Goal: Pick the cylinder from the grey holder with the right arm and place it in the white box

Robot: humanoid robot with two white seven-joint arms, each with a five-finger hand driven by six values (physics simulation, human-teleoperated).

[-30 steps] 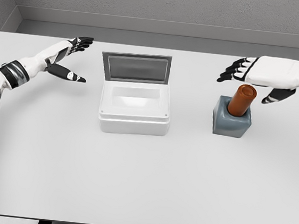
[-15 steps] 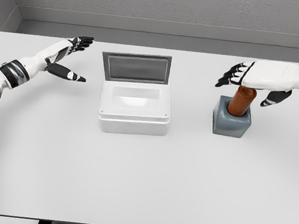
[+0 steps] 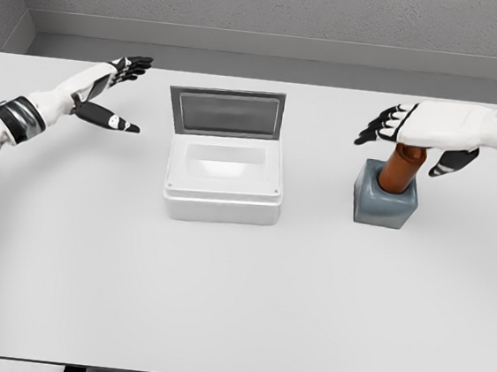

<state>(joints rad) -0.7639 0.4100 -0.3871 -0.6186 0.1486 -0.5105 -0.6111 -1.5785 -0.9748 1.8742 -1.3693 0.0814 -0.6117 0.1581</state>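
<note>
Progress so far?

None to count as finished. Cylinder (image 3: 401, 169) not yet picked: seated upright in the grey holder (image 3: 384, 205), directly beneath the right hand (image 3: 425, 126), brown body showing between palm and holder.

State of that hand?

Wide. Fingers (image 3: 381, 126) spread out past the cylinder on the box side, thumb (image 3: 454, 161) hanging down on the far side from the box. Holding nothing. Palm low over the cylinder's top and hiding it; impossible to say whether touching or just above.

So which step, by the look of it?

Approach, at its very end. Probably lining up for the grasp, with no closing visible around the cylinder.

And the white box (image 3: 220, 204)?

Well off to the finger side of the right hand, across a bare stretch of tabletop (image 3: 236, 300). Lid (image 3: 226, 113) standing up at the back, inside showing nothing but white walls. Ready to receive, seemingly.

Left over, then?

Nearly everything. Wrap fingers and thumb around the brown body, lift straight up clear of the holder, carry across toward the box, lower inside, let go. Worth minding the lift: cylinder sunk in a snug-looking socket, so any tilt likely to drag the holder along.

Other arm?

Left hand (image 3: 112, 92) beyond the box, on the side away from the right hand, fingers relaxed and apart, gripping nothing. Resting, by appearance, with no part in the job.
</note>
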